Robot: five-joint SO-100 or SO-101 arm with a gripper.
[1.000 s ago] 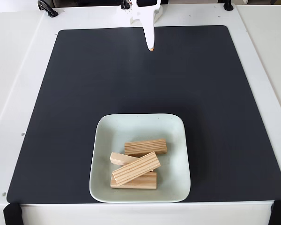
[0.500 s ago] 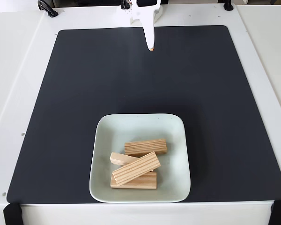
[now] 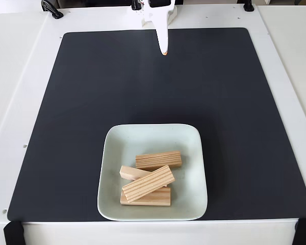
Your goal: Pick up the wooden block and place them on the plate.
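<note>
The gripper point(image 3: 164, 50) hangs at the far edge of the black mat point(image 3: 66, 127), its white fingers drawn to a single point with an orange tip; the fingers appear closed together and nothing is held between them; it stands well apart from the plate point(image 3: 112, 153).

Change over the last second: none observed; the gripper occupies the same spot in all 3 pictures of the fixed view, and no block has shifted; the arm is at rest in a retracted pose.

The plate sits on the near half of the mat, centred slightly left of the gripper's line; 4 wooden blocks lie inside its rim. The rear block point(image 3: 158, 160) lies flat and nearly level across the plate; the left block point(image 3: 128, 172) is partly covered; the front block point(image 3: 145, 198) lies along the near side; the top block point(image 3: 148, 182) rests diagonally across the 2 lower ones, tilted up at its right end.

No block is seen on the mat or on the white table point(image 3: 20, 76).

Assessment: with all 4 blocks inside the plate and the gripper withdrawn and still, the task reads as complete; the stillness suggests the end of the run and not a pause before another pick; the one risk noted is the diagonal top block, which sits loosely and could slide if the plate were disturbed.
</note>
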